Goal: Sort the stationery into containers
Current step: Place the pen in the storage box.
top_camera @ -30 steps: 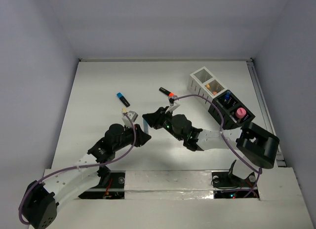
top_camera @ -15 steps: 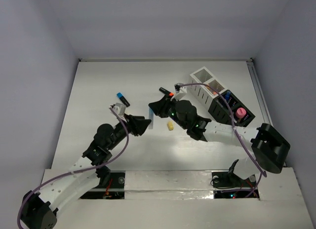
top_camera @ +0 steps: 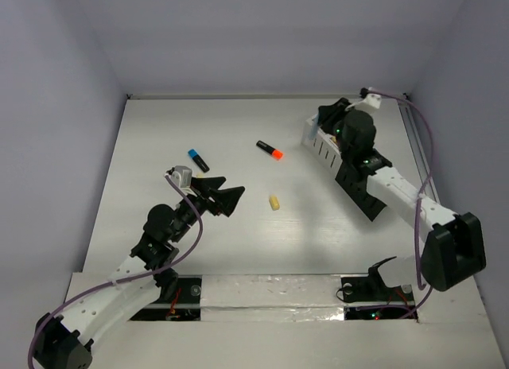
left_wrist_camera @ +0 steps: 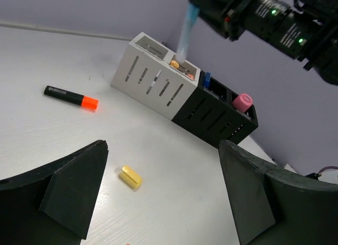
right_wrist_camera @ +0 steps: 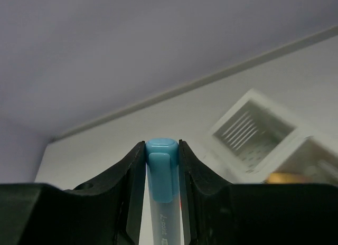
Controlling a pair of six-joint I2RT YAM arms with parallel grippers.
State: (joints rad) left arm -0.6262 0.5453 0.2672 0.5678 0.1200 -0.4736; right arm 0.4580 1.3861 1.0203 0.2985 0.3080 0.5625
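**No legible text**

Black marker with orange cap point(left_wrist_camera: 71, 95): faint white print along the barrel, too small to read. Pale blue marker point(right_wrist_camera: 161, 195): dark print low on the barrel, blurred and cut by the frame edge, unreadable.

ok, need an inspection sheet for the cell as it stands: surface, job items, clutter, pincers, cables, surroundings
Surface: white table, plain.
Job's things: row of containers at the right, two white then black. A pink cylinder and a blue item stand in black boxes. Loose on the table: orange-capped black marker, blue-capped black marker, small yellow piece.
Clutter: nothing seen.
Pincers: left pincer open and empty, low over the table near the yellow piece. Right pincer shut on a pale blue marker, held above the white boxes.
Cables: purple cable along each arm, touching no item.
Surroundings: plain pale walls on three sides.
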